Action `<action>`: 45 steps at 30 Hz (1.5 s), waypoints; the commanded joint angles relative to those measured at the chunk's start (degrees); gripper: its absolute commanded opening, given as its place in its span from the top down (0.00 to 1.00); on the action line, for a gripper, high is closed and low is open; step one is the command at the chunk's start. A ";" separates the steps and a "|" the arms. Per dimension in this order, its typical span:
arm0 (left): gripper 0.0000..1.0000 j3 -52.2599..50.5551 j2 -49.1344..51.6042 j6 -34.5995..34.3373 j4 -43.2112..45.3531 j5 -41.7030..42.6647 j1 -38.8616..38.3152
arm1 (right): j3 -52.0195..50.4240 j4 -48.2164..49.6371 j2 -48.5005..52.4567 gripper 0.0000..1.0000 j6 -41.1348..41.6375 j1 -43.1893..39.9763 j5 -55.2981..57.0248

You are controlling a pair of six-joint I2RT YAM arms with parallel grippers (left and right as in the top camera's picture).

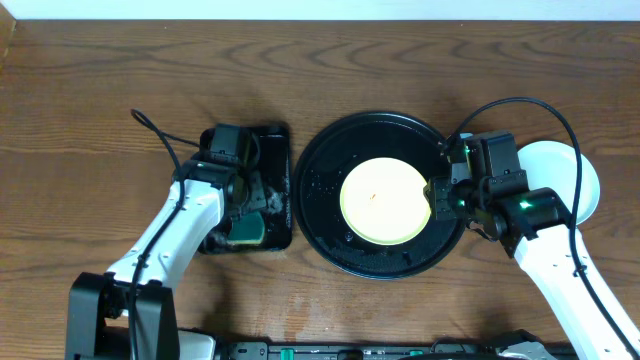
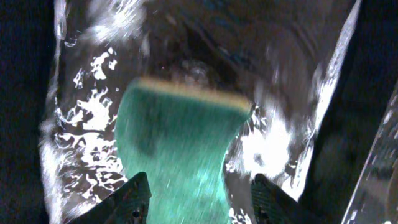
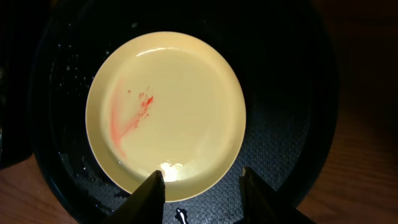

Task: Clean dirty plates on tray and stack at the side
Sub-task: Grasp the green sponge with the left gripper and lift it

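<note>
A pale yellow plate (image 1: 385,202) lies in the middle of the round black tray (image 1: 320,170). In the right wrist view the plate (image 3: 165,106) carries a red smear left of its centre. My right gripper (image 1: 440,195) hovers at the plate's right rim. It (image 3: 202,186) is open, one finger over the plate's near edge and the other over the tray (image 3: 292,93). My left gripper (image 1: 248,200) is over a green sponge (image 1: 245,232). It (image 2: 200,199) is open, with the sponge (image 2: 180,143) lying between the fingers and a gap at the right finger.
The sponge lies in a wet rectangular black tray (image 1: 280,135) left of the round tray. A pale plate (image 1: 575,175) rests on the table at the far right, partly under my right arm. Bare wooden table runs along the back.
</note>
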 commanded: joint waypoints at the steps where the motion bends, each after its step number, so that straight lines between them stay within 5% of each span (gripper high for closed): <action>1: 0.46 -2.58 2.51 0.70 2.69 -1.97 0.26 | 1.03 -0.09 -0.28 0.62 -0.76 0.94 -0.50; 7: 0.62 -3.63 8.31 0.70 3.30 -1.95 0.26 | 1.03 -0.42 -0.28 0.62 -0.61 1.01 -0.48; 10: 0.92 -3.61 10.43 0.72 3.37 -1.60 0.26 | 1.03 -0.39 -0.28 0.62 -0.59 1.01 -0.50; 17: 0.92 -0.22 6.16 1.79 -0.20 -1.57 0.26 | 1.03 -0.37 -0.28 0.62 -0.61 1.09 -0.48; 18: 0.66 0.74 4.31 1.79 -1.29 -1.57 0.26 | 1.03 -0.44 -0.28 0.62 -0.61 1.09 -0.48; 19: 0.52 0.98 1.99 1.77 -2.16 -1.57 0.26 | 1.03 -0.59 -0.28 0.62 -0.63 1.09 -0.48; 25: 0.45 0.87 -0.83 1.20 -8.90 -1.53 0.26 | 1.03 -0.59 -0.28 0.62 -0.61 1.09 -0.48; 32: 0.52 -5.49 0.15 -1.29 -5.09 -1.31 0.24 | 1.03 -0.17 -0.28 0.61 -0.61 1.09 -0.24; 39: 0.92 -11.06 1.38 -1.16 4.04 0.15 0.26 | 0.96 0.04 -0.26 0.60 -0.63 1.09 -0.22; 45: 0.93 -7.37 1.20 2.45 0.26 0.13 0.26 | 0.96 1.53 1.88 0.60 -0.63 1.09 1.27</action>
